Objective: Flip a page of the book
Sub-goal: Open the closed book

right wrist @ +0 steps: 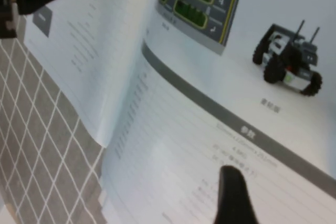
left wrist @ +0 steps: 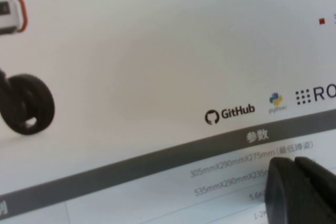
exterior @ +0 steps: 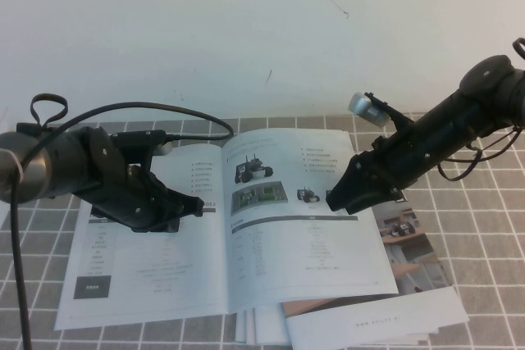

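Note:
The book (exterior: 164, 276) lies open and flat on the tiled table. Its right-hand page (exterior: 303, 243) shows black wheeled-robot photos over a spec table and lies flat. My left gripper (exterior: 197, 205) is shut and empty, low over the left-hand page close to the spine. In the left wrist view its fingers (left wrist: 286, 187) are pressed together just above the printed table of that page (left wrist: 131, 51). My right gripper (exterior: 333, 200) hovers over the right-hand page near its outer edge. Its dark tip shows above the spec table (right wrist: 173, 129) in the right wrist view.
A brochure with a brown room photo (exterior: 410, 243) sticks out from under the book on the right. Loose white sheets (exterior: 385, 321) lie under the book's front right corner. Grey tiled cloth (exterior: 484, 227) covers the table; a white wall stands behind.

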